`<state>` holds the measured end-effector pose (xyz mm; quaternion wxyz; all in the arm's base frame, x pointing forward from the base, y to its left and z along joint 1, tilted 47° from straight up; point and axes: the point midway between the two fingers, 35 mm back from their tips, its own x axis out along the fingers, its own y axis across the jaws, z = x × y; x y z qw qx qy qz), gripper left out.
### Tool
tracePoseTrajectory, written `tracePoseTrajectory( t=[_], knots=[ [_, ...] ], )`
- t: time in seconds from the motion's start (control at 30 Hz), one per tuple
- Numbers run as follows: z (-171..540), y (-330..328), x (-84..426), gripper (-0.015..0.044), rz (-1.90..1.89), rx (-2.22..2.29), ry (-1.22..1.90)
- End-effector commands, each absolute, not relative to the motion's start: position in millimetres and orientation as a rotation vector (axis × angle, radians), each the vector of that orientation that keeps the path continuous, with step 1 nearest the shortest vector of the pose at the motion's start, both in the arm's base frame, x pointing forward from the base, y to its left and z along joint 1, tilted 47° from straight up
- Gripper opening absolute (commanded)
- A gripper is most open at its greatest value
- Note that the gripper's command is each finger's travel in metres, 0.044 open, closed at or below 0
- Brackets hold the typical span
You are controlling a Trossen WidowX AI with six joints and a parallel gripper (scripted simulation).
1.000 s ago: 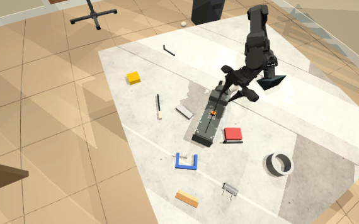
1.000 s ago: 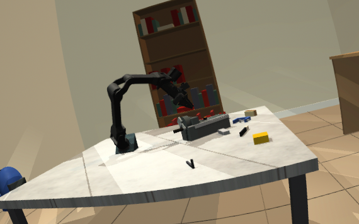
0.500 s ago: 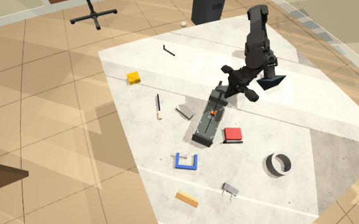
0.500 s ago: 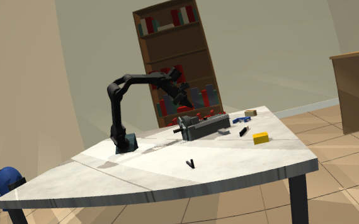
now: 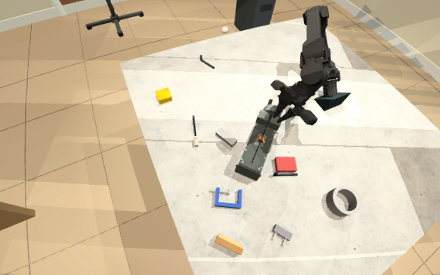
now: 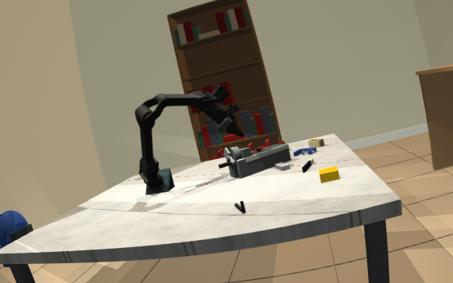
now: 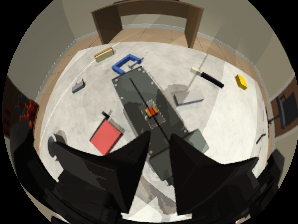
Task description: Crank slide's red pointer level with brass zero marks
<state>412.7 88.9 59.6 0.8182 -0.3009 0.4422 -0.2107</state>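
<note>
The dark grey machine (image 5: 248, 155) (image 6: 262, 162) (image 7: 128, 95) has a long slot along its top. Its slide with the red pointer (image 5: 262, 138) (image 6: 258, 149) (image 7: 152, 111) sits near mid-slot, with orange-brass bits beside the red. These are too small to tell whether the pointer is level with the zero marks. The crank's black handle (image 5: 270, 102) (image 6: 224, 164) sticks out at the end nearest the arm's base. My gripper (image 5: 277, 120) (image 6: 243, 135) (image 7: 160, 136) is slightly open and empty, above the crank end of the machine and clear of the handle. The handle is hidden in the wrist view.
A red block (image 5: 286, 164) (image 7: 106, 136) lies close beside the machine, a grey block (image 5: 226, 137) (image 7: 189, 98) on its other side. A blue clamp (image 5: 228, 198) lies past its far end. A grey ring (image 5: 342, 201), a yellow block (image 5: 164, 96) and a black-handled tool (image 5: 194, 129) lie farther off.
</note>
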Motion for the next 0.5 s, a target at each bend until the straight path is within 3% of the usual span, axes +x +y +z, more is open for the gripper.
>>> tracePoseTrajectory(
  t=[0.0,0.33,0.37,0.47],
  knots=[
    [59.6,88.9,412.7,0.0184,-0.449,-0.642,0.942],
    [59.6,88.9,412.7,0.0440,-0.449,-0.642,0.942],
    [59.6,88.9,412.7,0.0440,-0.449,-0.642,0.942],
    [59.6,88.9,412.7,0.0361,-0.449,-0.642,0.942]
  ],
)
